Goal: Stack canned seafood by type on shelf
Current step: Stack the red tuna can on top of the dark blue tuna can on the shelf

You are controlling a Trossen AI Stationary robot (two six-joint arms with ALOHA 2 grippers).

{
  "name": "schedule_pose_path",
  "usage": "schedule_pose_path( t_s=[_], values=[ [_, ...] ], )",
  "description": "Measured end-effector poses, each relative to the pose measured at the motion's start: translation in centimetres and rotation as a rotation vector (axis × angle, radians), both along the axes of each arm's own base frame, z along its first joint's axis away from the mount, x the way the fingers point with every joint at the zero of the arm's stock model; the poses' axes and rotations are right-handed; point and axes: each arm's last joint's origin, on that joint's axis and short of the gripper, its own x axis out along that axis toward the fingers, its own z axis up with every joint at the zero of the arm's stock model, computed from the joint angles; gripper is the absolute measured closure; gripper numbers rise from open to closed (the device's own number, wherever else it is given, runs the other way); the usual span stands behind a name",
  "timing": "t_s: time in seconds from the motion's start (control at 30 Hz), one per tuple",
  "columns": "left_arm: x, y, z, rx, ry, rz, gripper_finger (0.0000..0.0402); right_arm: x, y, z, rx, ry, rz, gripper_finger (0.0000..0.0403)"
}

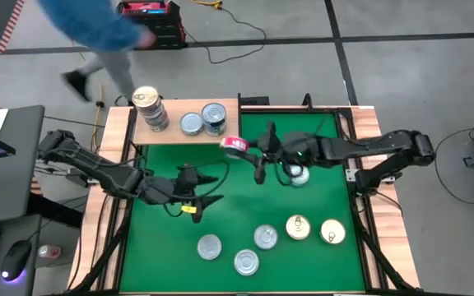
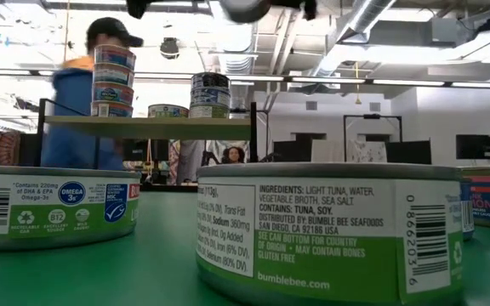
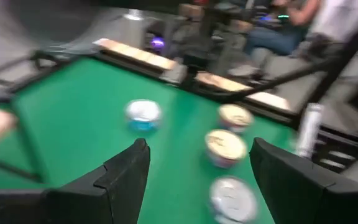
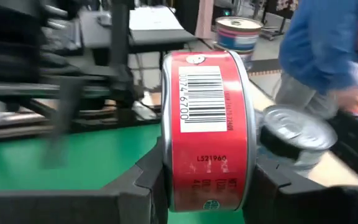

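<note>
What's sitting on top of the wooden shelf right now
On the shelf: a tall stack of tins, a single flat tin and a shorter stack. Lower tins' lids are covered.

Grey concrete floor (image 1: 401,90) crossed by dark seams, spreading round the table. Yellow and black cables (image 1: 220,33) trailing at 12 o'clock. Person in blue top (image 1: 97,25) walking at 11 o'clock. Desk with keyboard and mouse (image 1: 15,263) sitting at 8 o'clock. Ceiling ducts (image 2: 356,25) and strip lights running overhead.
</note>
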Motion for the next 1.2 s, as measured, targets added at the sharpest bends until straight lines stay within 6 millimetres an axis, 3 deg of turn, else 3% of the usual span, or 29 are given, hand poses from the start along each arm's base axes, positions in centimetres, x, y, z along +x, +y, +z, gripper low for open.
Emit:
schedule_pose_path(
  t_s=[0.2,0.57,0.73,0.9,1.03,1.2],
  values=[
    [-0.2,-0.9,1.2,-0.072,-0.097,-0.148,0.0143,3.0,-3.8,0.8,-0.114,0.146,-0.018,0.0236],
    [-0.2,-1.0,1.1,-0.076,-0.107,-0.156,0.0192,7.0,-8.6,2.8,-0.486,0.4,-0.149,0.0236],
    [-1.3,-0.4,-1.2,-0.137,-0.208,-0.155,0.0212,7.6,-9.1,2.9,-0.585,0.471,-0.128,0.0236],
    [-4.2,0.9,-3.2,-0.249,-0.371,-0.148,0.0221,7.6,-9.2,2.9,-0.638,0.495,-0.106,0.0236],
    [-6.5,2.1,-3.6,-0.305,-0.433,-0.098,0.0222,7.5,-9.3,2.8,-0.681,0.523,-0.088,0.0236],
    [-8.0,2.9,-2.7,-0.295,-0.479,-0.061,0.0222,8.1,-9.6,2.1,-0.706,0.54,-0.081,0.0234]
  ],
)
